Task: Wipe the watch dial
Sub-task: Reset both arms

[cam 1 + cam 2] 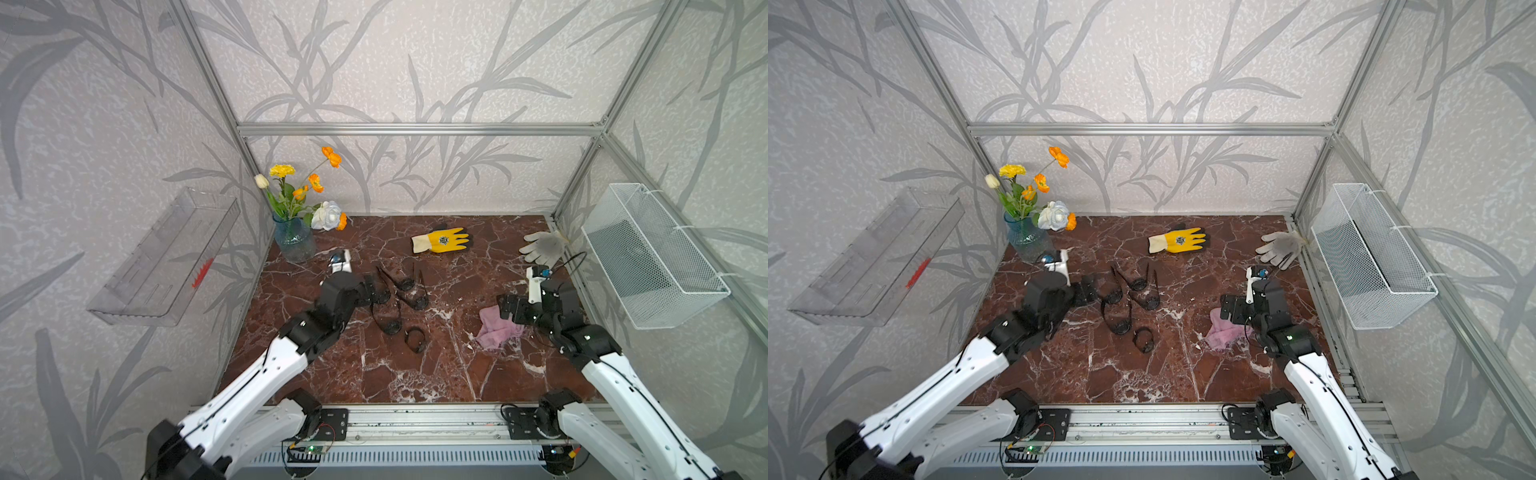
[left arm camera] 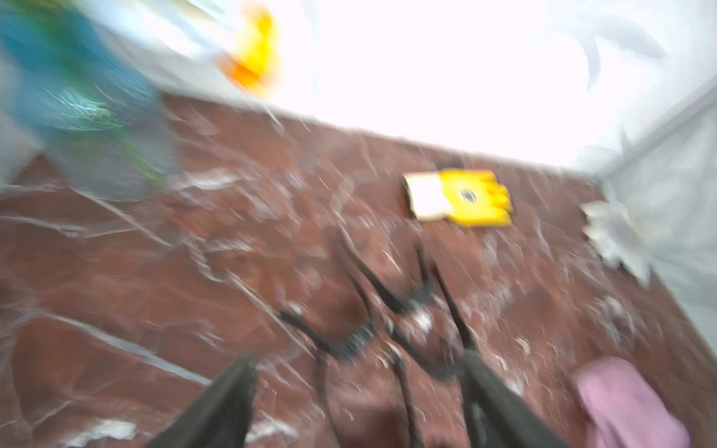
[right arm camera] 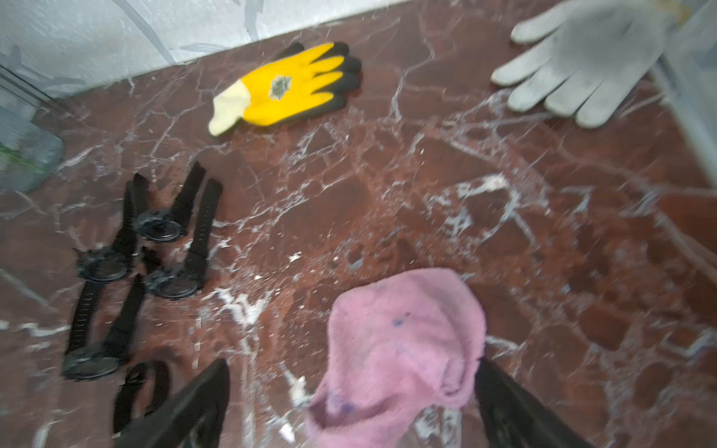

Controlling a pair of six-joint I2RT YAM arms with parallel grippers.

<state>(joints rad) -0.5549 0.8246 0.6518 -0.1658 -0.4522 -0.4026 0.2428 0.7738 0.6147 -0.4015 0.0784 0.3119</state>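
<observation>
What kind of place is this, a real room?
Probably a robot test booth made to look homey, not a real room: the left arm and right arm are mounted on a metal rail, and an aluminium frame holds wallpapered panels.

A lab robot cell dressed like a home: aluminium framing [image 1: 419, 129] holds leaf-patterned wallpaper [image 1: 415, 62] around a marble-look tabletop [image 1: 415, 374]. A flower vase [image 1: 294, 241] stands at ten o'clock, a wire basket [image 1: 652, 257] at three.
</observation>
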